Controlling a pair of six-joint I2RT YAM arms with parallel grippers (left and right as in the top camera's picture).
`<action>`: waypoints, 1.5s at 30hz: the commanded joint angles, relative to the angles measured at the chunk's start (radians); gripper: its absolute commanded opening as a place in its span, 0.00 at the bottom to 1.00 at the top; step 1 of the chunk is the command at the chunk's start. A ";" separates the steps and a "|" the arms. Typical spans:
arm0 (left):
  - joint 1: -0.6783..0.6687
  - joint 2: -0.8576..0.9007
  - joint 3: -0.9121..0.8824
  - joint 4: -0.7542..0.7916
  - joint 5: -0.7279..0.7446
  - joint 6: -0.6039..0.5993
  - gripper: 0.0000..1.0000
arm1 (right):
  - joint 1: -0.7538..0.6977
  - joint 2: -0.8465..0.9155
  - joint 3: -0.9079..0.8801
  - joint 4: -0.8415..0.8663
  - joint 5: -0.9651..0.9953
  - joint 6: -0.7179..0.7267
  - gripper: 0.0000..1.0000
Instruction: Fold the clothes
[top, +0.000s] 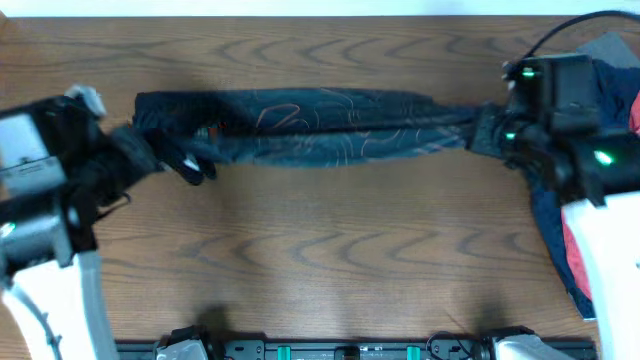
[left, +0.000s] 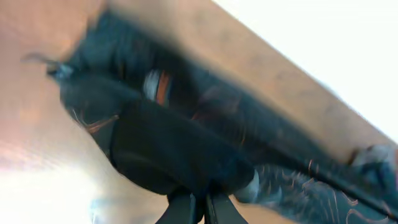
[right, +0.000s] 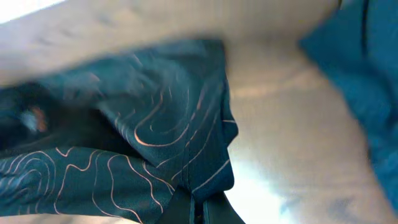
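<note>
Black jersey (top: 320, 125) hangs stretched in a long band above the far side of the table (top: 320, 260); it looks soft, light and slippery. Left gripper (top: 190, 165) is pinched closed on its left end, and right gripper (top: 487, 130) is clamped on its right end. Hems seem the surest hold.

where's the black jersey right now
Overhead view: the black jersey hangs stretched in a band above the far half of the table, pinched between the left gripper and the right gripper.

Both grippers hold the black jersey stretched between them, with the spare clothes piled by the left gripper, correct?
No. The spare clothes lie by the right gripper, not the left gripper, as the overhead view shows. Both grippers do hold the black jersey stretched between them.
</note>
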 joint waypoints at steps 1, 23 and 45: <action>0.017 -0.050 0.166 -0.001 -0.011 0.032 0.06 | -0.008 -0.064 0.073 0.001 0.059 -0.080 0.01; 0.027 0.117 0.437 0.064 -0.003 0.111 0.06 | -0.009 -0.019 0.165 0.217 0.195 -0.234 0.01; -0.076 0.602 0.615 0.927 0.067 -0.155 0.06 | -0.120 0.368 0.400 0.736 0.206 -0.217 0.01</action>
